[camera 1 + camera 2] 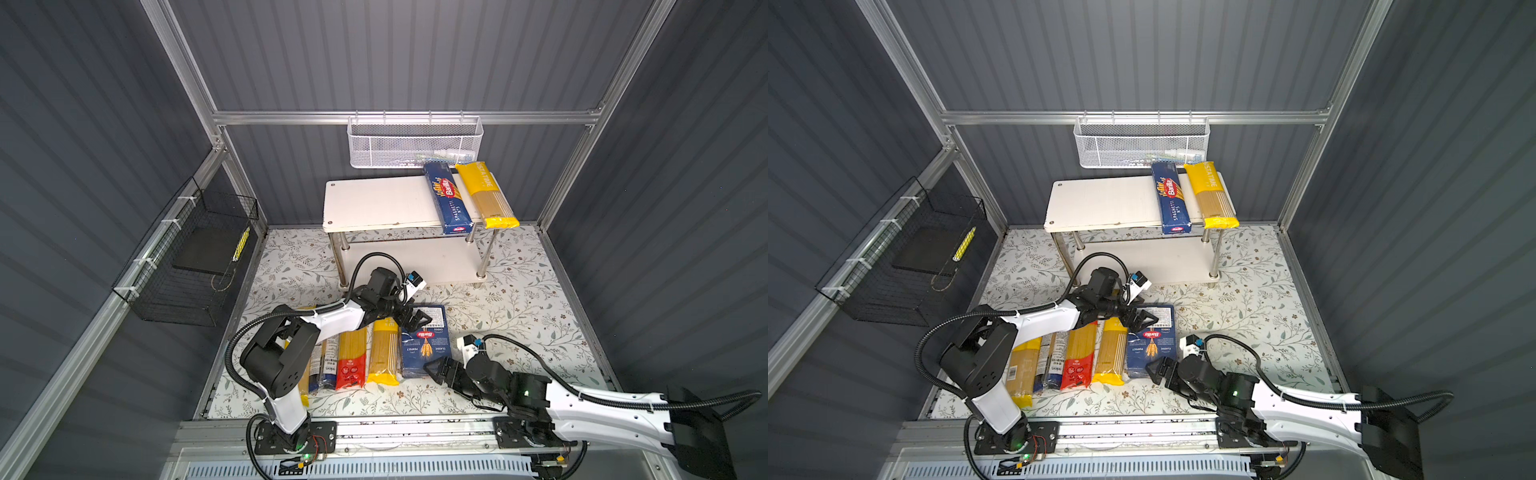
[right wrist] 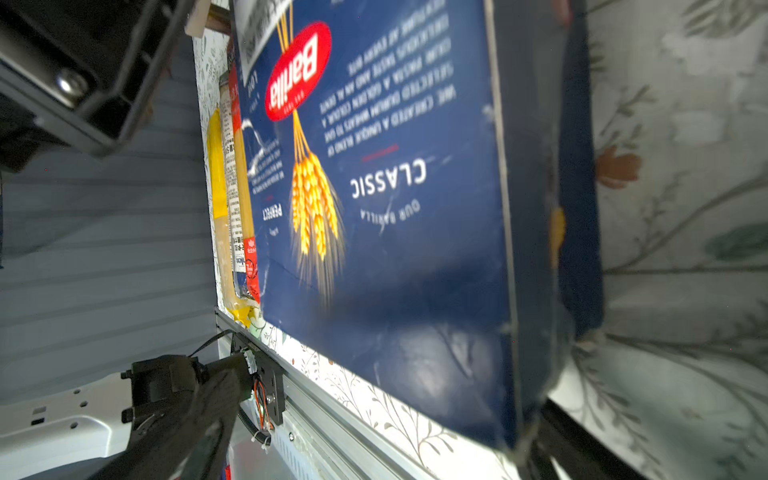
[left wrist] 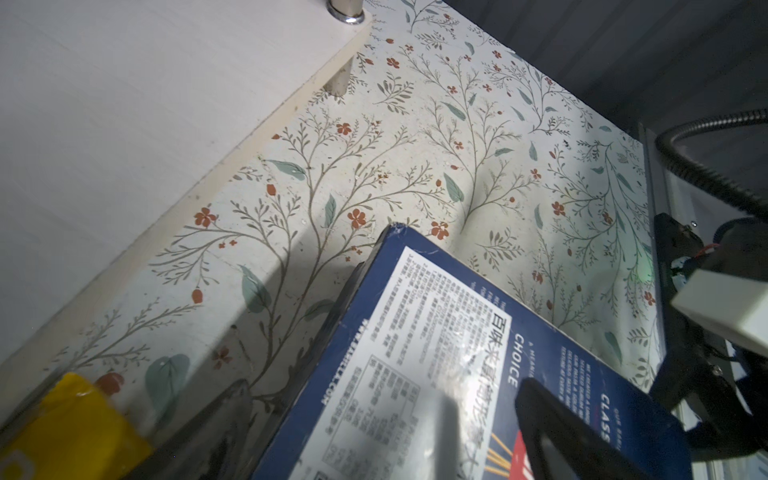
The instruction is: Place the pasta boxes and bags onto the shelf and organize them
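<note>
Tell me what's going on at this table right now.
A two-armed robot is stocking a shelf with pasta. Its left end effector is over the far end of the wide Barilla box on the table; its right end effector, open, is at the near end. The spaghetti box and one yellow bag lie on the shelf's top board; four bags lie beside the wide box.

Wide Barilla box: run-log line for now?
wide Barilla box: on mat | left fingers: open, over far end | right fingers: open, at near end | shelf top: SPAGHETTI box, yellow-ended bag
</note>
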`<state>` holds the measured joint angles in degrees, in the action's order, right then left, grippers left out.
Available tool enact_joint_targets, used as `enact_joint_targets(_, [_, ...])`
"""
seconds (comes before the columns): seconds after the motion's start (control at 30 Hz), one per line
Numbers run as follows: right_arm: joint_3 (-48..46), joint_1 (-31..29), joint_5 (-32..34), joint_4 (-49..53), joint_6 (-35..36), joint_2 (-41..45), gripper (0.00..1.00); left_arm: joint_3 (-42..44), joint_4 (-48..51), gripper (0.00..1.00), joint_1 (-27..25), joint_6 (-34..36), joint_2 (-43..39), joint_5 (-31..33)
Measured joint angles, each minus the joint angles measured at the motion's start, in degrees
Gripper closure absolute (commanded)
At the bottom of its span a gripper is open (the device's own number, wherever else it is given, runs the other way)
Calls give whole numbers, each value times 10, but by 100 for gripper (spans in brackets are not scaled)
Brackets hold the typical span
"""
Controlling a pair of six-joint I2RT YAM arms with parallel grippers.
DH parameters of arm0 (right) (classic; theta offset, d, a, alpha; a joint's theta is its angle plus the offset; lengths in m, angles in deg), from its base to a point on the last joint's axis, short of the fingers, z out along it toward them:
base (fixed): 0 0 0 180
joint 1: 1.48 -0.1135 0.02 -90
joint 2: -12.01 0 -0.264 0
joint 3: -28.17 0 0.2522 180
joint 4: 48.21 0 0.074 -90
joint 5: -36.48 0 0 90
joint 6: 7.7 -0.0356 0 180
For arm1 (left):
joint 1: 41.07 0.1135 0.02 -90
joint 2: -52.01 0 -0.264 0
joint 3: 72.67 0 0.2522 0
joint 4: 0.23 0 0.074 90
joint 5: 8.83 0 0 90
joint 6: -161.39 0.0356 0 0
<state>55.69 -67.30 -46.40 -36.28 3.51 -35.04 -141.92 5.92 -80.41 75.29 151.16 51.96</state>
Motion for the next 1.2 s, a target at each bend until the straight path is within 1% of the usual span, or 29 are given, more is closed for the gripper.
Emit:
enact_joint_targets(0.37, [-5, -1, 68, 135, -17, 128, 1, 60, -26, 0, -14, -26, -46, -13])
enact_joint_targets(0.47, [1, 16, 82, 174, -9, 147, 1, 75, -18, 0, -20, -36, -64, -18])
enact_joint_targets(0.57, [11, 53, 81, 203, 10, 153, 1, 86, -8, 0, -25, -44, -79, -19])
enact_joint_targets(0.67, [20, 101, 65, 212, 37, 146, 1, 102, 4, 0, -35, -51, -102, -8])
enact_joint_targets(0.77, [37, 146, 47, 221, 74, 122, 1, 120, 14, 0, -52, -61, -127, 10])
enact_joint_targets(0.9, [77, 193, 17, 225, 132, 60, 1, 147, 16, 0, -62, -82, -157, 29])
enact_joint_targets(1.03, [127, 230, -14, 220, 191, 2, 1, 148, 31, 0, -65, -113, -169, 70])
enact_joint_targets(1.2, [177, 278, -56, 200, 251, -28, 1, 148, 55, 0, -68, -162, -178, 123])
